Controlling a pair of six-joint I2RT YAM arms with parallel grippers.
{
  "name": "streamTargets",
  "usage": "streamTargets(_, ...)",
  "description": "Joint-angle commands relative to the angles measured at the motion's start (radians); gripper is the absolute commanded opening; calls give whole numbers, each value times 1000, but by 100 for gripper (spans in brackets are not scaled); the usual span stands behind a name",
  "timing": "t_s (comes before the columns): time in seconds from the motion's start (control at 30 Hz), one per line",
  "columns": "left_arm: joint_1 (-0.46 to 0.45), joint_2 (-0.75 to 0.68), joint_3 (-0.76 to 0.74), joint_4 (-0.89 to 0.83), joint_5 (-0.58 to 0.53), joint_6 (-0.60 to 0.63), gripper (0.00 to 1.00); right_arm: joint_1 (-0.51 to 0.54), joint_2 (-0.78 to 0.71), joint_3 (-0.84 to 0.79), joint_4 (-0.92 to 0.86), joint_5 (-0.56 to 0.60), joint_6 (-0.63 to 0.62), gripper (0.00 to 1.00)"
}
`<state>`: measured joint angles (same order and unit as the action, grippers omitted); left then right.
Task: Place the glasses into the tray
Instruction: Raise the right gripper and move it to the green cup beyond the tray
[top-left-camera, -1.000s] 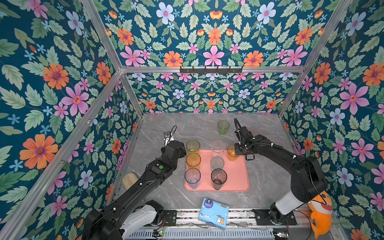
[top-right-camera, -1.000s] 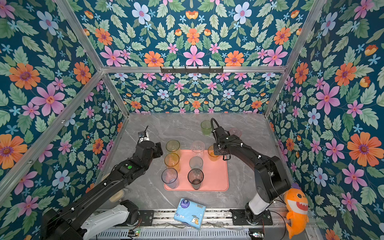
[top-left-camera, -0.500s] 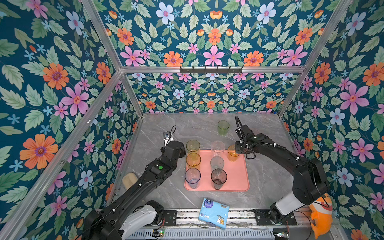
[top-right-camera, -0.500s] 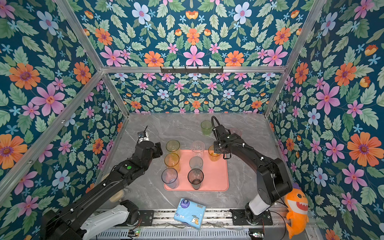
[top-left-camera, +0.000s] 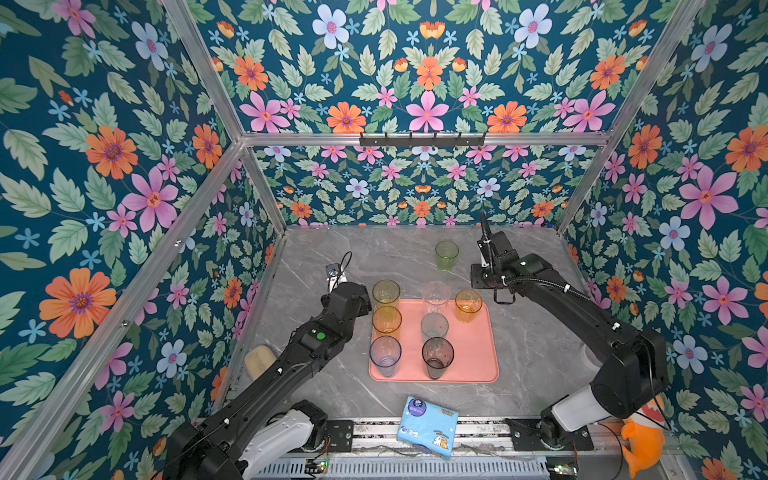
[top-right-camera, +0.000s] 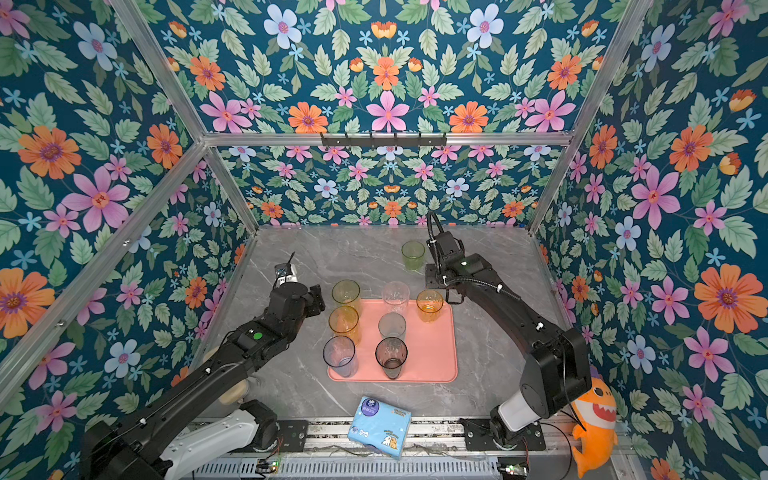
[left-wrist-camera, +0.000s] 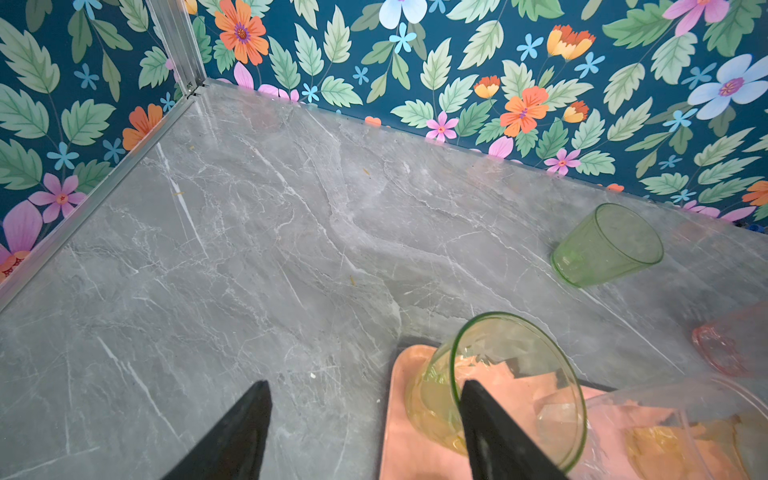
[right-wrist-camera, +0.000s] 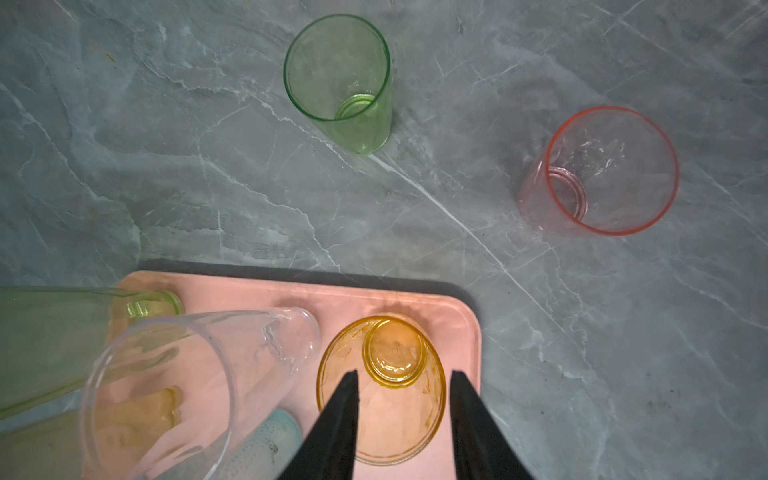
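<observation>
Glasses (top-left-camera: 437, 353): seven on tray (top-left-camera: 473, 355), seemingly two outside.

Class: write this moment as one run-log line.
left gripper: open | right gripper: open above short amber glass | tray: partly filled | outside tray: green glass, pink glass

Robotics lab test cell: silver aluminium-framed booth (top-left-camera: 291, 139) lined with blue floral wallpaper (top-left-camera: 428, 70), black left robot arm (top-left-camera: 307, 345) and black right robot arm (top-left-camera: 582, 316) mounted on a slotted metal rail (top-left-camera: 478, 428) along a grey marble-look worktop (top-left-camera: 374, 257).
</observation>
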<state>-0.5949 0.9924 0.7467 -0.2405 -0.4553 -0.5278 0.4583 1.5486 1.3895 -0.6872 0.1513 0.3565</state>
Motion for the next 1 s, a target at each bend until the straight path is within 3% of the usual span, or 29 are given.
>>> streamTargets(0.0, 1, -8, -1, 2, -17, -5, 74, 0, 22, 48, -3, 23, -28, 38)
streamTargets(0.2, 2, -17, -6, -4, -23, -5, 74, -5, 100, 140, 16, 82, -56, 40)
streamTargets(0.97, 1, -26, -9, -16, -34, -3, 74, -75, 398, 422, 41, -12, -42, 40)
